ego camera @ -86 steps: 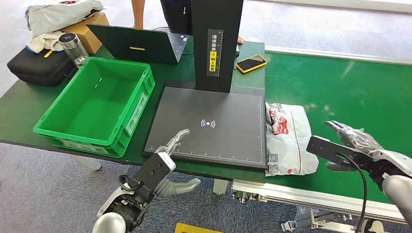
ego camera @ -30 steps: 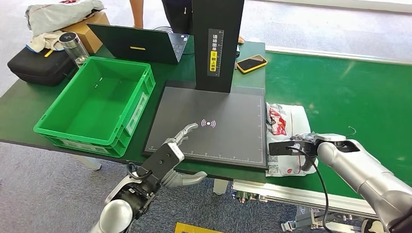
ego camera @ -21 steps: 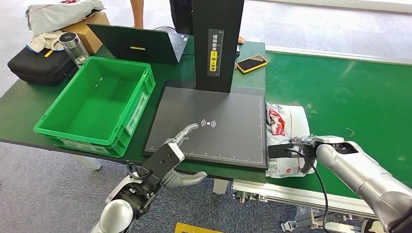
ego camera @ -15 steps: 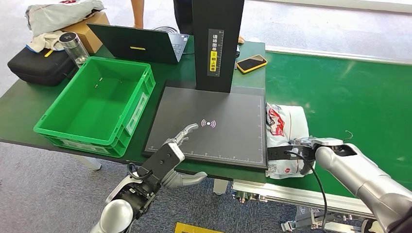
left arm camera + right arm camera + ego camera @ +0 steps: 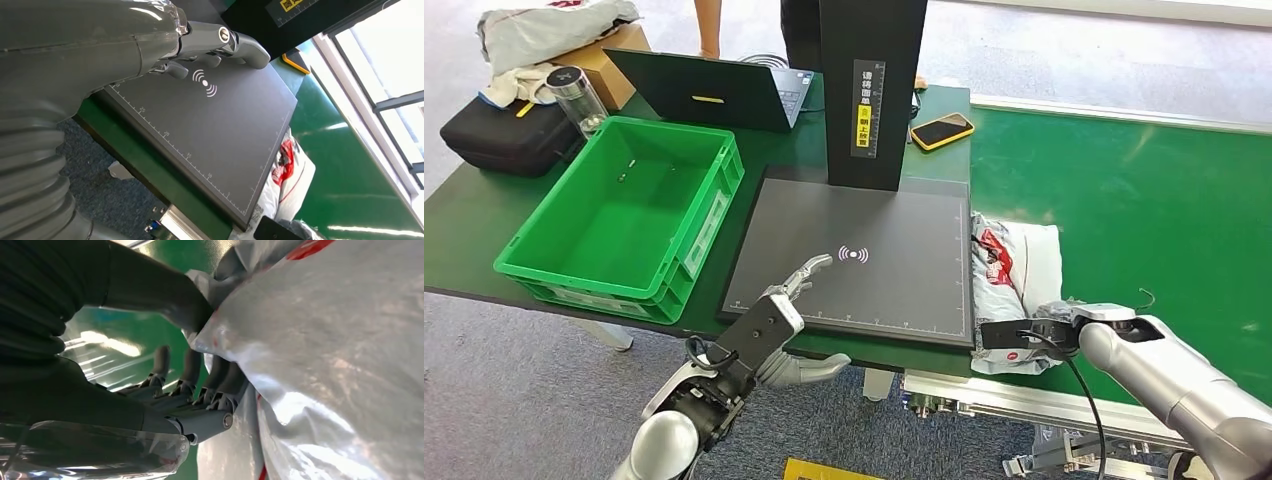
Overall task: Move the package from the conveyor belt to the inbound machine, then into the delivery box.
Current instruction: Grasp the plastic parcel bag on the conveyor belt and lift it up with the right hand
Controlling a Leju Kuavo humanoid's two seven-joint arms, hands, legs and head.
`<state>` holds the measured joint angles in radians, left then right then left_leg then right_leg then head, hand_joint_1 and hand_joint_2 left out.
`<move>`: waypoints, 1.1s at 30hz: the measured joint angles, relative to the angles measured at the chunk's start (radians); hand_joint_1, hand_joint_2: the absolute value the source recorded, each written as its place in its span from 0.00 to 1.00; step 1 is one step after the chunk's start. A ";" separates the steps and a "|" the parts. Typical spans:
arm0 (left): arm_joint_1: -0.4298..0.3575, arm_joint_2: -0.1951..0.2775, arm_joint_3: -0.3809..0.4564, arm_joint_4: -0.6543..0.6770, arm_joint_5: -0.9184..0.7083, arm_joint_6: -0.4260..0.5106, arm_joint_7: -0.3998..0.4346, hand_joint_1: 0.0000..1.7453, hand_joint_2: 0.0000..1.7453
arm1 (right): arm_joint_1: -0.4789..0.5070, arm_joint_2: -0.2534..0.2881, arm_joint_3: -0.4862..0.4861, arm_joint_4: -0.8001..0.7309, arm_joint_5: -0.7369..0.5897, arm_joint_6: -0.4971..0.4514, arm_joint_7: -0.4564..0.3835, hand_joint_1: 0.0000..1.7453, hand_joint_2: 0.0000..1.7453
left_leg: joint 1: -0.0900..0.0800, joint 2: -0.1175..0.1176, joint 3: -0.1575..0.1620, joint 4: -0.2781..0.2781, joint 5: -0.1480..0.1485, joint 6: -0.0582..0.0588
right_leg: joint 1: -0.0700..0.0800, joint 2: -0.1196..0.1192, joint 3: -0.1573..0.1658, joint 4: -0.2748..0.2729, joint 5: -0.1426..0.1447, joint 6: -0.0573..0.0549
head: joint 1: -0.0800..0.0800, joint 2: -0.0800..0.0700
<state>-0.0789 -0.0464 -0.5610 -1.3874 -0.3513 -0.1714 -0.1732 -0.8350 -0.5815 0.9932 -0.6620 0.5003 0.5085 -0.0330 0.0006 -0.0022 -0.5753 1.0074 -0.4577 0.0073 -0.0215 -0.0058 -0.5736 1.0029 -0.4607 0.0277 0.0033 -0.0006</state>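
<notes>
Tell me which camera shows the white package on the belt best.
The head view: the package lies whole on the conveyor belt beside the scanner plate, the right robot hand at its near end. The right wrist view shows crumpled plastic up close; the left wrist view catches part of it.

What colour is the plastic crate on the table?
Bright green; the crate shows best in the head view.

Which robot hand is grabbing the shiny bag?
The right hand: it grips the white-and-red plastic package on the green conveyor belt. The left hand hovers over the black scanner pad, holding nothing.
</notes>
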 joint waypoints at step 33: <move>0.070 0.000 0.010 -0.050 -0.004 0.060 -0.007 0.00 1.00 | 0.099 0.162 -0.391 -0.099 0.014 -0.620 -0.046 1.00 1.00 | 0.001 0.000 -0.001 -0.001 0.000 0.000 | 0.001 0.001 -0.001 0.000 0.000 0.000 | 0.000 0.000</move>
<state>-0.0085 -0.0462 -0.5514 -1.4369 -0.3550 -0.1109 -0.1802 -0.7360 -0.4197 0.6025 -0.7607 0.5140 -0.1116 -0.0789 0.0011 -0.0019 -0.5766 1.0068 -0.4575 0.0070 -0.0210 -0.0050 -0.5743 1.0033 -0.4607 0.0276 0.0033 -0.0006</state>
